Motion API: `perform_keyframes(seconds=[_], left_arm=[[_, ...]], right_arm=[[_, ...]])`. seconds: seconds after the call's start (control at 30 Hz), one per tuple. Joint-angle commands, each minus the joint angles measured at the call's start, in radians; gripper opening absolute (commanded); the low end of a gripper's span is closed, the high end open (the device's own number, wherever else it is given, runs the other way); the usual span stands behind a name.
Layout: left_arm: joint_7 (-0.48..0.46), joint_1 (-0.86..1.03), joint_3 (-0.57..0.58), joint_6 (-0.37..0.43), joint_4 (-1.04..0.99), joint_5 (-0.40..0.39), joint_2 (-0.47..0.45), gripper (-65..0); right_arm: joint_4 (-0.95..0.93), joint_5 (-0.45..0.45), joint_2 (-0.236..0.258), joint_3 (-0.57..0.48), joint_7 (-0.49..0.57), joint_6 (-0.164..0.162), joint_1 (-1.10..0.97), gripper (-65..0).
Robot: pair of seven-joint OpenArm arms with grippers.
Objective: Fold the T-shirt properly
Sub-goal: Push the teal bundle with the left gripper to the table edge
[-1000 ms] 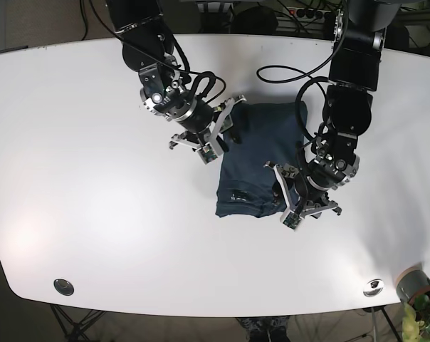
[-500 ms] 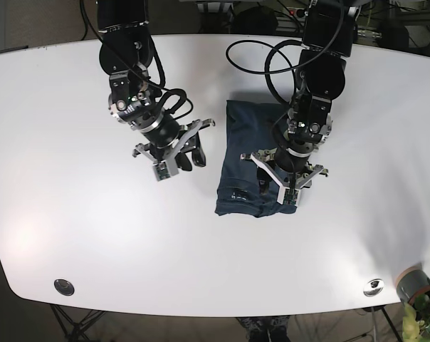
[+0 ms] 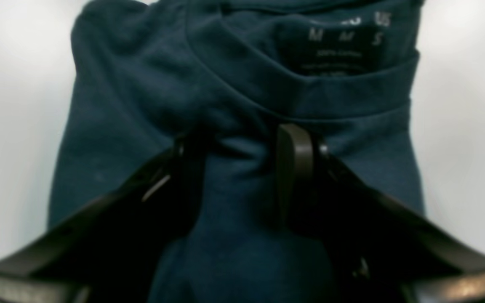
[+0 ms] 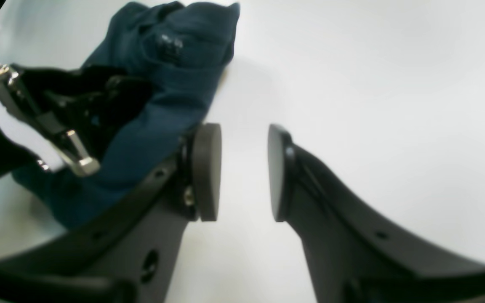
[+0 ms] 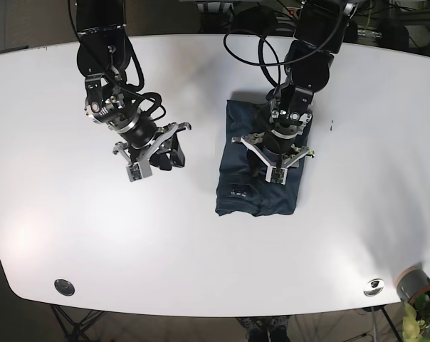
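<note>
Left claw (image 3: 242, 168) presses down on the T-shirt (image 5: 261, 164); right claw (image 4: 242, 172) parted, holding nothing

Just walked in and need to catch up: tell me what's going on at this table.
A two-armed robot is folding a dark blue T-shirt, which lies in a compact folded bundle on the white table. The left gripper is down on the middle of the shirt, its fingers pressed into the fabric with a ridge bunched between them. The right gripper is open and empty, above bare table beside the shirt.
</note>
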Motion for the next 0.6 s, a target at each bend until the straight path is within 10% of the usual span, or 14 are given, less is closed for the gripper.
perform_keyframes(seconds=[0.0, 0.4, 0.57], left_arm=[[0.066, 0.001, -0.005, 0.01, -0.039, 0.006, -0.031, -36.3], [0.066, 0.074, -0.026, -0.001, -0.107, -0.027, -0.309, -25.3], [0.066, 0.097, -0.154, -0.196, -0.182, -0.1, -0.432, -25.3]], right_arm=[[0.032, 0.012, 0.007, 0.006, 0.024, 0.005, 0.014, -47.7], [0.072, 0.012, 0.009, 0.042, 0.024, 0.003, 0.013, -47.7], [0.111, 0.012, 0.01, 0.049, 0.024, 0.003, -0.01, -47.7]])
